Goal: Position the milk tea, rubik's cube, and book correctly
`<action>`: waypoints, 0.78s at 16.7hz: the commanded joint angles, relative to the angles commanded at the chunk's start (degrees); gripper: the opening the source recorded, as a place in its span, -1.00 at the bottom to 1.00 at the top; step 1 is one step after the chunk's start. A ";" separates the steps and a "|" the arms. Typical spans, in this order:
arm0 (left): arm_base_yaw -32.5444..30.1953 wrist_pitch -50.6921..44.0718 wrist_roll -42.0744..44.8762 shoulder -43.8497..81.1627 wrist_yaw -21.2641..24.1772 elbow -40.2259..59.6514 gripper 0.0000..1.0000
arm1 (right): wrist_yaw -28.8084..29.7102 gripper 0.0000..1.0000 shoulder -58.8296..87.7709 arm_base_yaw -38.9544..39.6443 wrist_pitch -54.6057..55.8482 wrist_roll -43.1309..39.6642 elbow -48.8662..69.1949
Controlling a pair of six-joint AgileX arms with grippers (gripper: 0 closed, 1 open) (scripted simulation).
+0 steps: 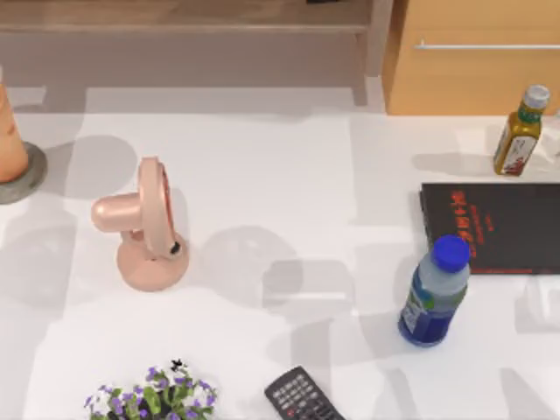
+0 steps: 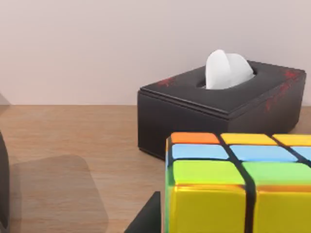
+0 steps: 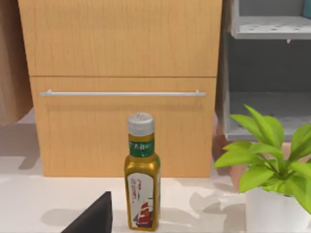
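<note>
The book point(image 1: 494, 227) lies flat at the right side of the white table point(image 1: 289, 166), its black cover printed with red characters that I cannot read from here. Beyond it, at the far right, stands an olive-yellow bottle point(image 1: 520, 132) with a pale cap; up close its label point(image 3: 141, 187) carries a green band with small white marks and a picture of a red sailing ship, the writing too fine to make out. A blue-capped bottle point(image 1: 435, 293) stands just in front of the book's near left corner, its label blue and white. The milk tea point(image 1: 10, 131) stands at the far left edge on a round grey coaster point(image 1: 33, 175). A pink fan point(image 1: 144, 227) sits left of centre, a black remote point(image 1: 302, 396) lies at the near edge, and a small plant with purple flowers point(image 1: 153, 398) is to its left. The rubik's cube point(image 2: 238, 182) rests on a wooden surface point(image 2: 73, 145), with a black tissue box point(image 2: 221, 109) behind it marked in faint red, a white tissue poking up. Behind the table is a light wooden cabinet point(image 3: 121, 82) with a silver handle bar, and a leafy green plant in a white pot point(image 3: 272, 194) beside the bottle. Whether either arm's jaws are apart or together, I cannot tell.
</note>
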 joint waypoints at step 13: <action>0.11 0.24 0.03 -0.93 0.03 -1.04 1.00 | 0.00 1.00 0.00 0.00 0.00 0.00 0.00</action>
